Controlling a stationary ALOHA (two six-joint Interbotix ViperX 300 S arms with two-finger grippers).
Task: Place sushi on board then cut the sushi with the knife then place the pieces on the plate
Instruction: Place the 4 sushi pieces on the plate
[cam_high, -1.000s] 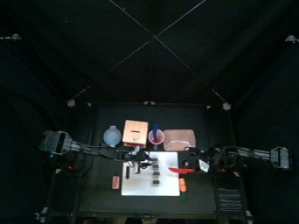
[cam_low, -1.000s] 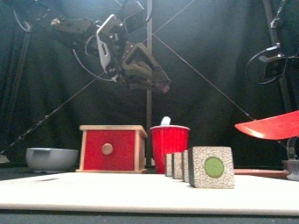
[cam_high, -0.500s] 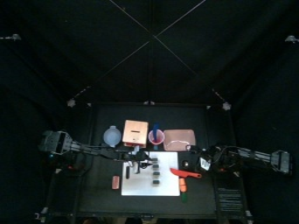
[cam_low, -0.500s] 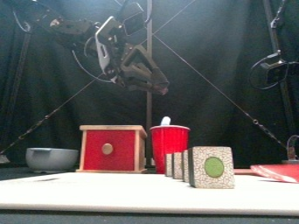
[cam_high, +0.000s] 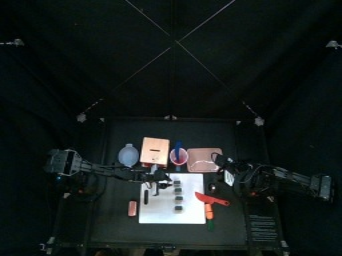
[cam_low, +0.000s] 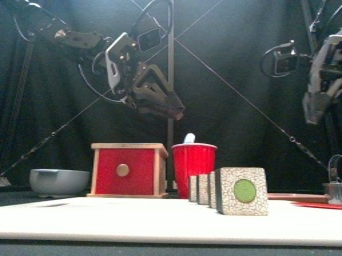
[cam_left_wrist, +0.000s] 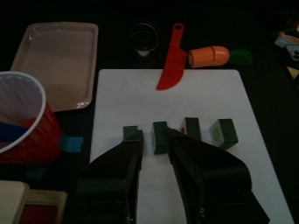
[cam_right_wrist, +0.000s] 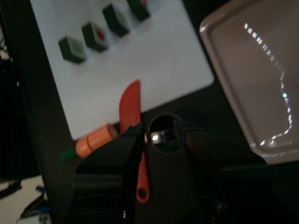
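Several dark green sushi pieces (cam_high: 170, 197) stand cut apart in a row on the white cutting board (cam_high: 187, 222); the front view shows their row end-on (cam_low: 235, 190). The red knife (cam_high: 211, 199) lies flat at the board's right edge, free of any gripper. My left gripper (cam_high: 159, 179) hovers above the pieces (cam_left_wrist: 162, 134), open and empty. My right gripper (cam_low: 321, 85) is raised to the right, open and empty, with the knife (cam_right_wrist: 128, 105) lying below it. The pink plate (cam_high: 203, 158) behind the board is bare.
The wooden box (cam_high: 155, 152), red cup (cam_high: 179, 155) and blue-grey bowl (cam_high: 127, 155) stand along the board's back. An orange carrot toy (cam_left_wrist: 211, 57) lies in front of the knife, near the board's front right, and a round metal cutter behind the knife.
My right gripper lowered the red knife to the board's right edge, let it go and rose away empty. The left gripper sank slightly over the sushi.
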